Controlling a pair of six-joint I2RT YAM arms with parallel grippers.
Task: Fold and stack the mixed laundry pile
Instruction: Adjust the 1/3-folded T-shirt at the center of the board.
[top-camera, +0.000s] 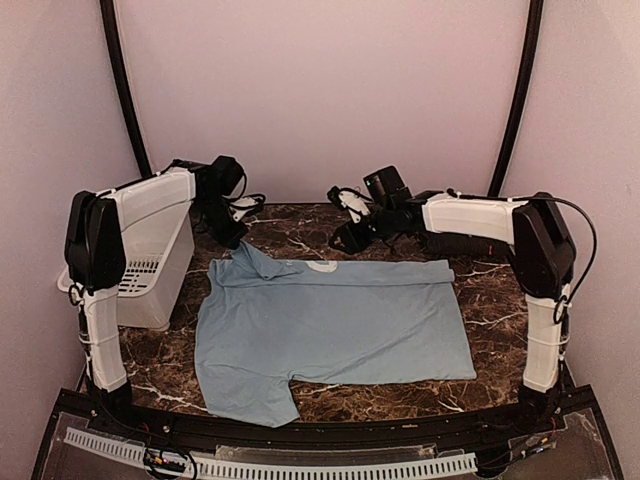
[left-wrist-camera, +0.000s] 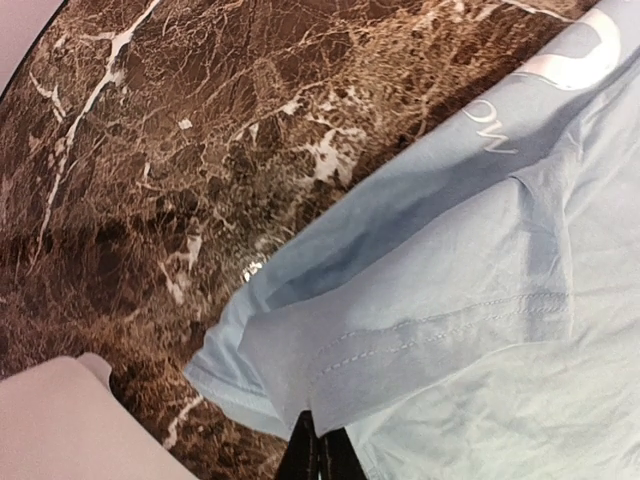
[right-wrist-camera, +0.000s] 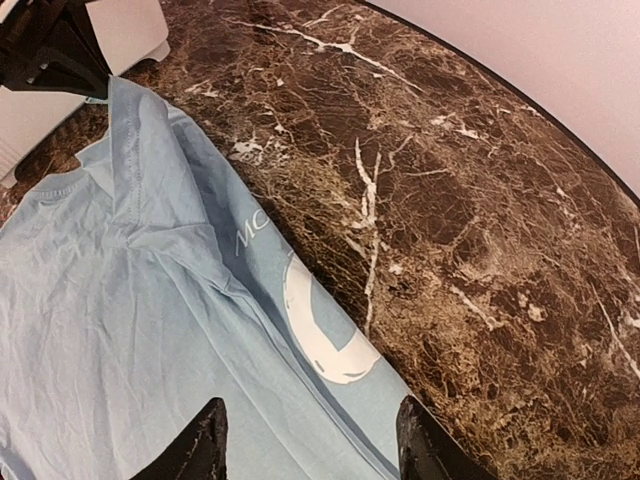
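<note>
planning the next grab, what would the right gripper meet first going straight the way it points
Probably the light blue T-shirt by its white print, which the right gripper frames with open jaws; depth is unclear.

Light blue T-shirt (right-wrist-camera: 120, 330): partial print "MC"

The top external camera sits high behind the near edge, facing down and forward over the brown marble-patterned desk (top-camera: 490, 300). The left wrist camera peers closely past its black left claw (left-wrist-camera: 316, 440) at the light blue short-sleeved T-shirt (left-wrist-camera: 480, 300). The right wrist camera, above its black right claw (right-wrist-camera: 310, 405), sees that shirt from the opposite side, farther off.
</note>
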